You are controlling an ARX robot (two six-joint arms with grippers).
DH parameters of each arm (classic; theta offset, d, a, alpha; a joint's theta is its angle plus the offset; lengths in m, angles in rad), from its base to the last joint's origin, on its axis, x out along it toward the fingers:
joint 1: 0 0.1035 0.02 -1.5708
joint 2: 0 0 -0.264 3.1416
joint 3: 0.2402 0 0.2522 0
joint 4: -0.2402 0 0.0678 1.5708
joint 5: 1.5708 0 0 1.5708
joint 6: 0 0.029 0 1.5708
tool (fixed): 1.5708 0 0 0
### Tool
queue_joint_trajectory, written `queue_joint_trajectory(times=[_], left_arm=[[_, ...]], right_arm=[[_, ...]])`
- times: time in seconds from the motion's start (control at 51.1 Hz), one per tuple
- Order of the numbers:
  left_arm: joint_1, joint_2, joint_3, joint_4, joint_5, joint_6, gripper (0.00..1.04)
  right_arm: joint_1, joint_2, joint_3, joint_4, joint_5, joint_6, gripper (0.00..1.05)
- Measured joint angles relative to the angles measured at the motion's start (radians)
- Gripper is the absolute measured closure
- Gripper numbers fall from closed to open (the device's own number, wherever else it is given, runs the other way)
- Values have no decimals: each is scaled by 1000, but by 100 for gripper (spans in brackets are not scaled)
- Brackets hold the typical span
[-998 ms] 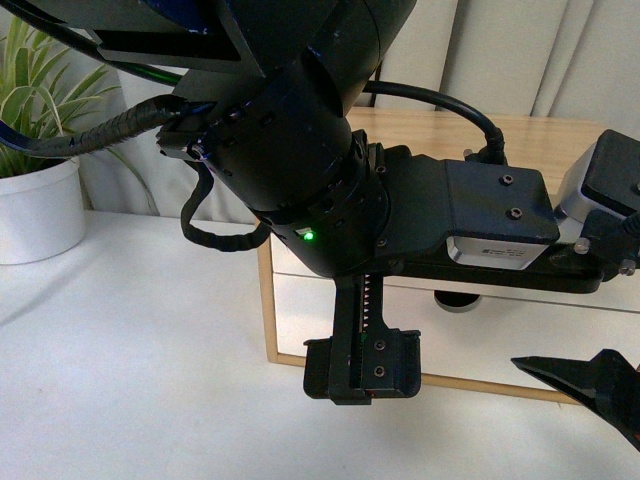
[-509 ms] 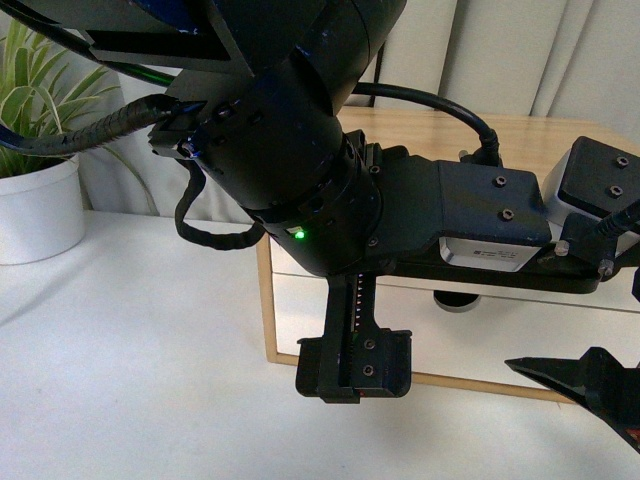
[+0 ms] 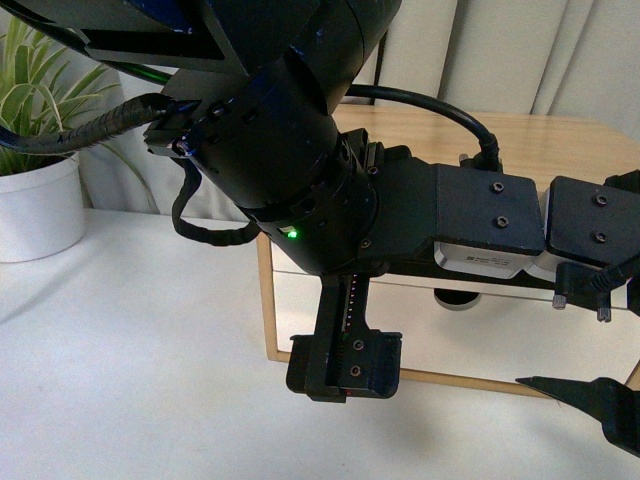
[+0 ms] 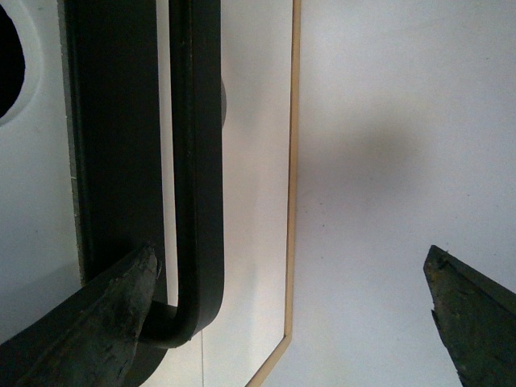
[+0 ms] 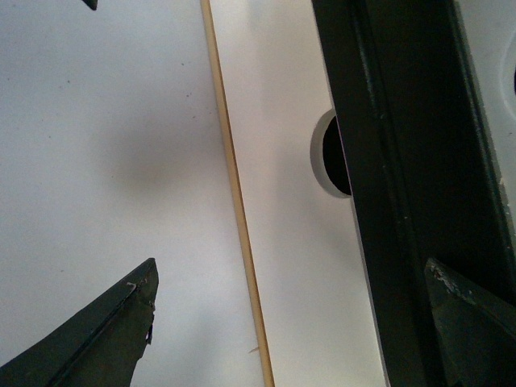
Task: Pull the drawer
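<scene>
No words or numbers can be read anywhere. The silver camera housing (image 3: 487,263) on the arm carries a small dark mark, too blurred to make out. The black rail (image 3: 347,310) below it shows a row of fine pale ticks, without figures.

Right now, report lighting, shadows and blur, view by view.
Front view: evenly lit, but the left arm blocks most of the cabinet. Left wrist view: a soft shadow falls on the table; the near pincer fingers look soft-edged. Right wrist view: a similar soft shadow; the handle is featureless black.
</scene>
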Motion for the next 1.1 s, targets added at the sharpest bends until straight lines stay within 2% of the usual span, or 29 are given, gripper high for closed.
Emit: queue_joint_trajectory(times=[0.137,0.45,1.096], left_arm=[[0,0,-3,2,0,0,6],[-4,0,-9,2,2,9,6],[-22,-50,-53,-71,14,51,6]], right_arm=[[-2,18,-4,31,22,-64,9],[-2,33,-4,38,11,-95,9],[4,-11,-12,-69,-11,-116,9]])
